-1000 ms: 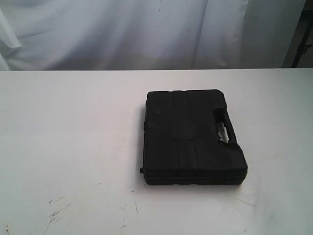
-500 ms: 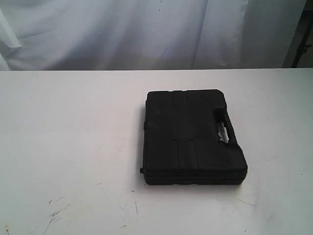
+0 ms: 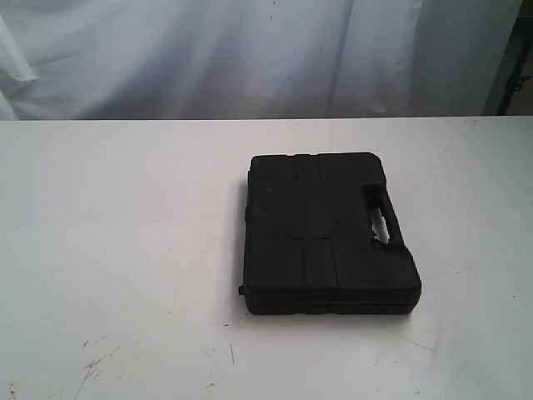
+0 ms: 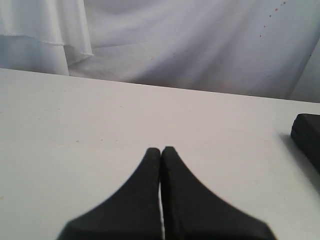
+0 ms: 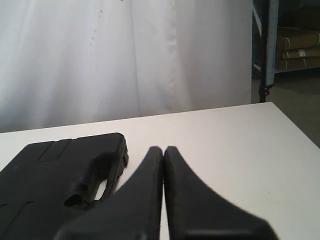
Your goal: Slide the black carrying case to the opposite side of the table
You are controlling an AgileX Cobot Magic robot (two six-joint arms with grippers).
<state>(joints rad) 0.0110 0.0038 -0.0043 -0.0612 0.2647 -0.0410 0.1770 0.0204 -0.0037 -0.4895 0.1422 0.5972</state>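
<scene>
Case (image 3: 329, 233) flat on table (image 3: 125, 208), near closed right gripper (image 5: 163, 148), apart from closed left gripper (image 4: 161, 148)

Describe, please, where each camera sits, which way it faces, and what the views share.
Exterior view: off the arms, high, looking slantwise down on the black case on the table, white curtain behind; no robot part shows.
Left wrist view: low over the table, facing the curtain; shows the shut left hand and one corner of the case.
Right wrist view: low, facing curtain and shelving; shows the shut right hand, the case beside it.
Shared: all three see case, table and curtain.
</scene>
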